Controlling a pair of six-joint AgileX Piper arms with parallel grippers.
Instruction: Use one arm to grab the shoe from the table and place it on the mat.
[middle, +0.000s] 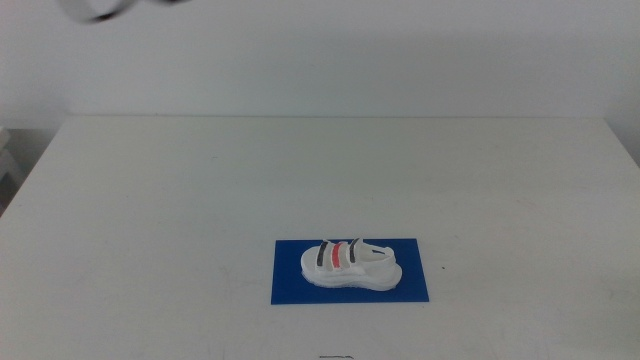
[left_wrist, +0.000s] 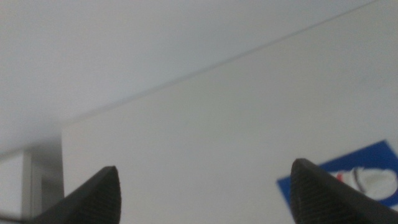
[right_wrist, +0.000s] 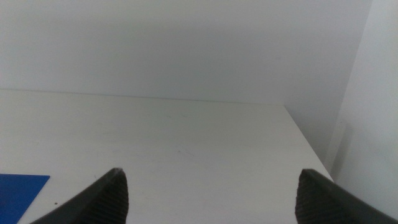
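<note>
The white shoe (middle: 349, 265) with two dark straps and one red strap lies on its sole on the dark blue mat (middle: 290, 285), near the table's front middle. Only a blurred part of my arm shows in the middle view. My left gripper (left_wrist: 205, 193) is open and empty, raised off the table; its wrist view shows a corner of the mat (left_wrist: 373, 155) and part of the shoe (left_wrist: 373, 180) beside one jaw. My right gripper (right_wrist: 211, 196) is open and empty above the white table (right_wrist: 186, 149); a corner of the mat (right_wrist: 18, 193) shows in its view.
The white table (middle: 200, 200) spreads around the mat, with its far edge against a white wall. A blurred dark part of my arm shows at the top left of the middle view. The table's side edges show in both wrist views.
</note>
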